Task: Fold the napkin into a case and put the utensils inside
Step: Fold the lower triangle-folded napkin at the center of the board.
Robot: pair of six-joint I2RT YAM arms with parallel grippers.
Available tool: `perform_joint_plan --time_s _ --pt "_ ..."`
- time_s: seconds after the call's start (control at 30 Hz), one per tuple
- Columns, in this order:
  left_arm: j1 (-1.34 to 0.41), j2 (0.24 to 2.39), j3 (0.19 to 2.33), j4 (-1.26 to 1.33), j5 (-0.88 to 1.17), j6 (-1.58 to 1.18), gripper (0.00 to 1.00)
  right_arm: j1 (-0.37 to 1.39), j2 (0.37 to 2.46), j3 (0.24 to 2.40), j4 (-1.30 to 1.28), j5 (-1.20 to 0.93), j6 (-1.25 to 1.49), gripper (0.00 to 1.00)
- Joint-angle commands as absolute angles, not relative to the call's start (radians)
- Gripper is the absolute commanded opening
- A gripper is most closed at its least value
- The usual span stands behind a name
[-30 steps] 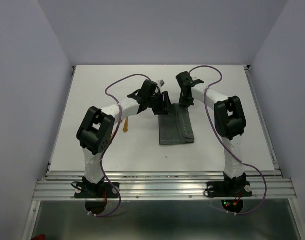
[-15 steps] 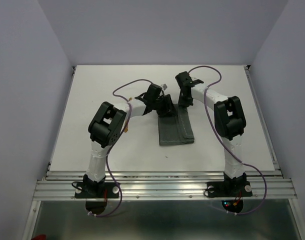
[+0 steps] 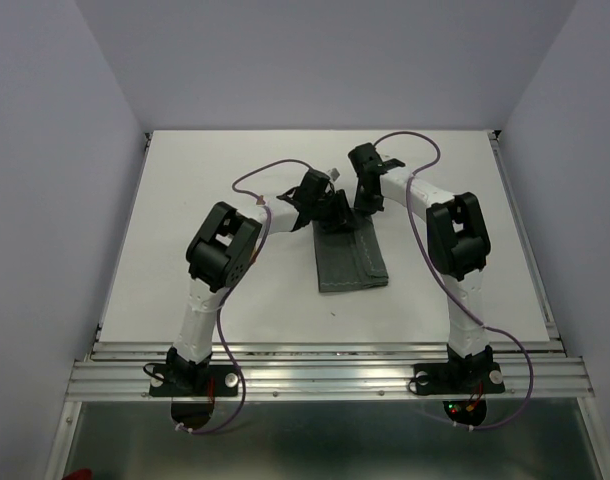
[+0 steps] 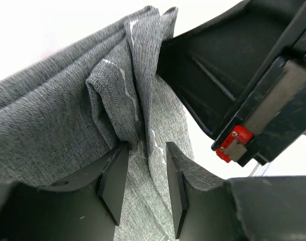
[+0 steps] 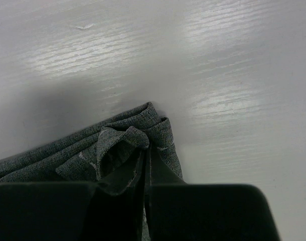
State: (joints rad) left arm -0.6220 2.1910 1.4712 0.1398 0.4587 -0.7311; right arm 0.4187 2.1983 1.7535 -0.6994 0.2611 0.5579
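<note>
The folded napkin (image 3: pixel 350 258) lies as a narrow grey strip in the middle of the worktop (image 3: pixel 200 180), with both arms meeting at its far end. The left hand (image 4: pixel 146 146) sits low on the cloth, its jaws narrowly parted astride a raised fold. Just beside it, the right hand (image 5: pixel 144 150) is pinched almost closed on the layers at the napkin's far corner.

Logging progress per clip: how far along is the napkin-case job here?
Done: the napkin already lies folded into a narrow strip on the table. In hand: the right gripper pinches its far corner, and the left gripper has its fingers open astride a raised fold there. Left: finishing the case and loading the utensils; none is visible in the cloth.
</note>
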Motion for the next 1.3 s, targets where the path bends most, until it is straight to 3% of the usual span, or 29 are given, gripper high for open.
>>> perform_joint_plan --time_s 0.0,0.2,0.3,0.4,0.93,1.27 --pt "-0.629 2.174 1.5 0.16 0.42 -0.726 0.47 0.431 2.206 1.779 -0.715 0.233 0.574 0.02" --pt "-0.632 2.148 1.486 0.137 0.347 -0.718 0.45 0.431 2.201 1.779 -0.715 0.235 0.572 0.02" --pt "-0.634 2.134 1.485 0.126 0.321 -0.71 0.57 0.431 2.206 1.779 -0.716 0.235 0.572 0.02" --pt "-0.64 2.132 1.488 0.121 0.307 -0.7 0.6 0.431 2.207 1.782 -0.716 0.233 0.574 0.02" --pt "-0.686 2.083 1.459 0.101 0.088 -0.66 0.49 0.44 2.207 1.796 -0.729 0.242 0.574 0.02" --pt "-0.693 2.031 1.39 0.173 0.074 -0.672 0.66 0.44 2.209 1.798 -0.73 0.244 0.572 0.02"
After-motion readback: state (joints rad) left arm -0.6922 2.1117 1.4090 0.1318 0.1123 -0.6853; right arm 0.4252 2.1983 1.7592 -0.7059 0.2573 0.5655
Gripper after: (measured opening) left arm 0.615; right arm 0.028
